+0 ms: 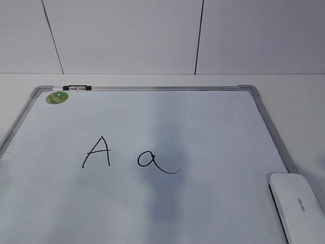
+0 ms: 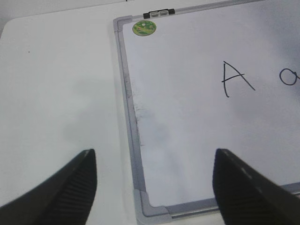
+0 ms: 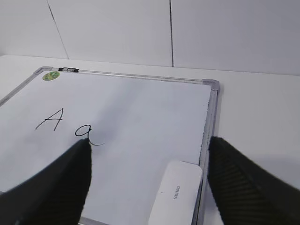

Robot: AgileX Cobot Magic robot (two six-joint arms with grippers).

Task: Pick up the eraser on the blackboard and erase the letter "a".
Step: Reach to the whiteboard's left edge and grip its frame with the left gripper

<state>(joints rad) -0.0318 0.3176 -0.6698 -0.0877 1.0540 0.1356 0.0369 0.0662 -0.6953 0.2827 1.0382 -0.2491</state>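
The blackboard (image 1: 152, 203) is laid flat on the white worktop (image 1: 294, 96), its silver-grey frame and a round green sticker (image 1: 57, 97) visible at the far left corner. Two marks are written on it: a capital "A" (image 1: 97, 151) at the left and, just to its right, the letter "a" (image 1: 155, 161) with a long curved tail. The eraser (image 1: 298, 206) is seen lying at the near right corner of the board, beside the right frame rail, untouched.

The left claw (image 2: 154, 187) is held wide apart above the near left corner of the board, nothing between its fingers. The right claw (image 3: 147, 183) is likewise spread wide and empty, poised above and short of the eraser (image 3: 176, 192), which appears between its fingers in the right wrist view.

The step in hand is judged to be the approach to the eraser; no grasp is yet made. For the next move, the right claw would need to be lowered over the eraser's narrow width and closed on its sides.
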